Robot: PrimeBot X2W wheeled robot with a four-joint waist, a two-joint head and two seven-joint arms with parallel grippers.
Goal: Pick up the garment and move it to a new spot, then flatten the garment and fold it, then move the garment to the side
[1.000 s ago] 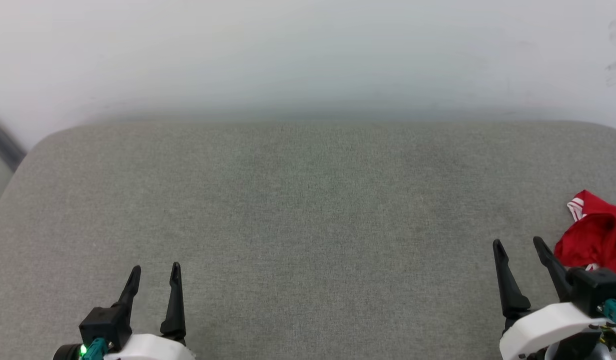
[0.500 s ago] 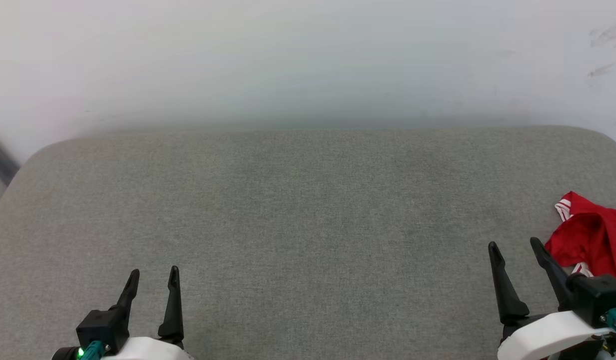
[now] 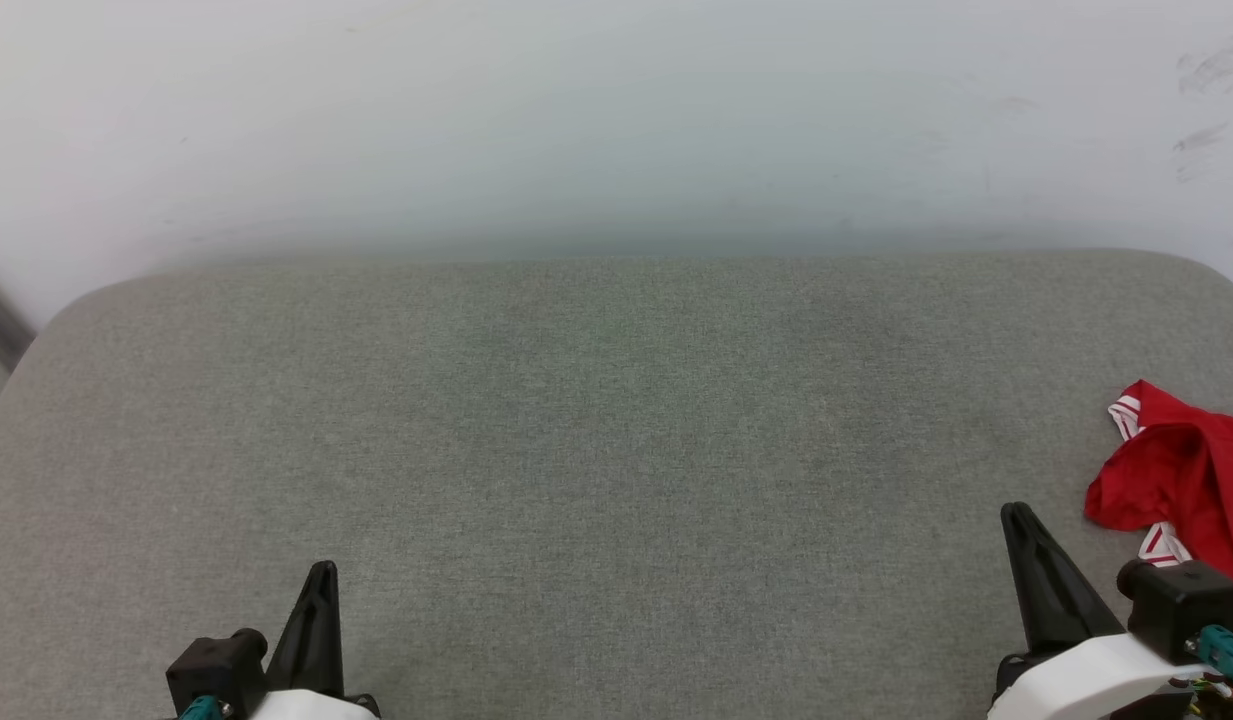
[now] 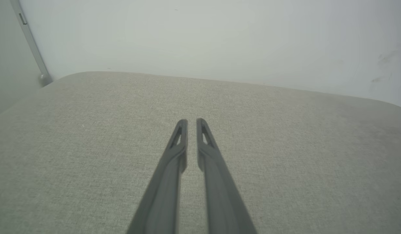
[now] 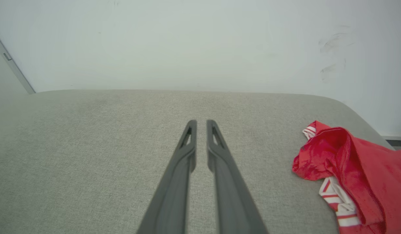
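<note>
The garment [image 3: 1191, 470] lies crumpled at the far right edge of the grey fabric surface [image 3: 616, 450], red with a bit of red-white striped trim showing; its lettering is hidden. In the right wrist view the garment [image 5: 353, 165] sits to the right of my fingers, apart from them. My right gripper [image 3: 1018, 515] is shut and empty at the lower right, just left of the garment, and the right wrist view also has it [image 5: 201, 123] with jaws together. My left gripper [image 3: 321, 575] is shut and empty at the lower left, its fingers [image 4: 182, 125] over bare fabric.
A pale wall [image 3: 616, 120] rises right behind the grey surface. The surface has rounded corners at the back left and back right. A thin metal strip [image 4: 31, 48] runs down the wall at the far left.
Both grippers have gone from open to shut and dropped lower in the head view. The garment has slid slightly left in the picture as the camera shifted.
</note>
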